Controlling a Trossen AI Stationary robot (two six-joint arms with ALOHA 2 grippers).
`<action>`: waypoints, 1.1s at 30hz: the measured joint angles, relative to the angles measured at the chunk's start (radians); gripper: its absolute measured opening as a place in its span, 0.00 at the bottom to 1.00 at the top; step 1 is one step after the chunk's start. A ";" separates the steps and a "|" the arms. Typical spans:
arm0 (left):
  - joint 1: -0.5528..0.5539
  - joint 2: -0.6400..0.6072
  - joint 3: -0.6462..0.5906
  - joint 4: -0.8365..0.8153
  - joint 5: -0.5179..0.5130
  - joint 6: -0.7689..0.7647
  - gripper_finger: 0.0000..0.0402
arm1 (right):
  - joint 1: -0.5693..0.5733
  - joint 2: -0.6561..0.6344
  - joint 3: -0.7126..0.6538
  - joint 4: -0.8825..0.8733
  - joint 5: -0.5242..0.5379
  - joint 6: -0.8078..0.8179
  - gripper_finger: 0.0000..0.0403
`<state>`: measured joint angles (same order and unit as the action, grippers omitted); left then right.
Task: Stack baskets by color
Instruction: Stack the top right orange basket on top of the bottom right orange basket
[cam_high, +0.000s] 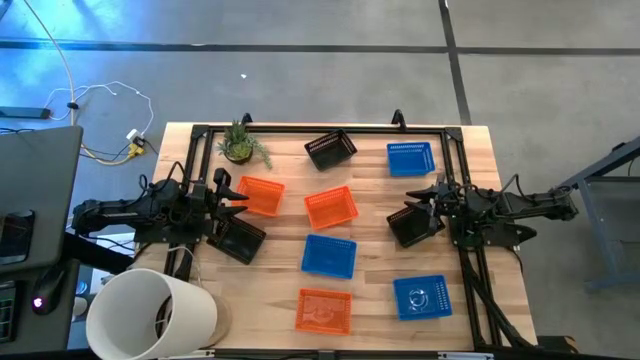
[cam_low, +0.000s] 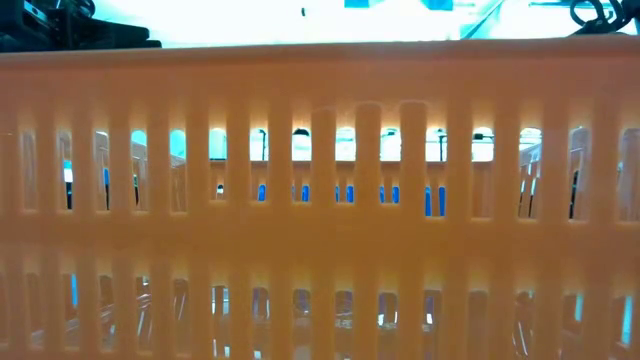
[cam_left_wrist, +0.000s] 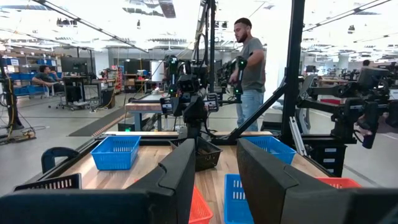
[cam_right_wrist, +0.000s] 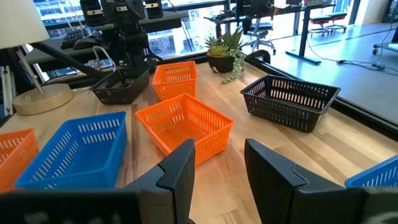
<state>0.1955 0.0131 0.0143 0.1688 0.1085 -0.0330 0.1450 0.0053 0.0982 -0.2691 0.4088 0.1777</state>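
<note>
Both pincers stand apart and hold nothing: your left gripper (cam_left_wrist: 216, 149) hangs at the left side of the table, your right gripper (cam_right_wrist: 221, 149) at the right side, and each wrist view shows clear air between the fingers.

None of the nine baskets is stacked yet.
- **Orange:** one orange basket (cam_high: 262, 195) sits just beside the left gripper, a second orange basket (cam_high: 331, 207) lies mid-table, and a third orange basket (cam_high: 323, 309) is at the front edge. Its slotted wall fills the low view.
- **Blue:** the first blue basket (cam_high: 410, 158) is at the back right, the middle blue basket (cam_high: 329, 254) in the centre and the front blue basket (cam_high: 421, 297) at the front right.
- **Black:** the back black basket (cam_high: 330, 149) is tilted near the rear, the left black basket (cam_high: 238, 238) lies beside the left arm, and the right black basket (cam_high: 413, 225) lies under or just beside the right gripper. They do not touch.

Expect each basket to be very light, thin-walled plastic: stiff along the rim, springy in the mesh, and quick to skid on the wood if nudged. Take one by a long wall at the rim, with one finger inside and one outside, and squeeze gently so the wall does not bow. Nested ones may jam if they go in skewed.

Further out, a potted plant (cam_high: 240, 146) stands at the back left and a white-shaded lamp (cam_high: 150, 315) at the front left corner. A person (cam_left_wrist: 249, 68) stands beyond the table (cam_high: 480, 150).
</note>
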 joint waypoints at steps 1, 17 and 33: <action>0.000 0.000 0.000 0.000 0.000 0.000 0.27 | 0.000 0.000 0.000 0.000 0.000 -0.002 0.32; 0.000 0.000 0.000 0.005 0.000 0.002 0.27 | 0.000 0.000 0.000 0.201 0.001 0.131 0.32; 0.000 0.000 0.000 0.007 0.000 0.000 0.27 | -0.001 0.000 0.000 0.551 0.148 -0.083 0.32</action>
<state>0.1957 0.0132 0.0141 0.1757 0.1085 -0.0330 0.1440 0.0051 0.0978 0.2820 0.5569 0.0947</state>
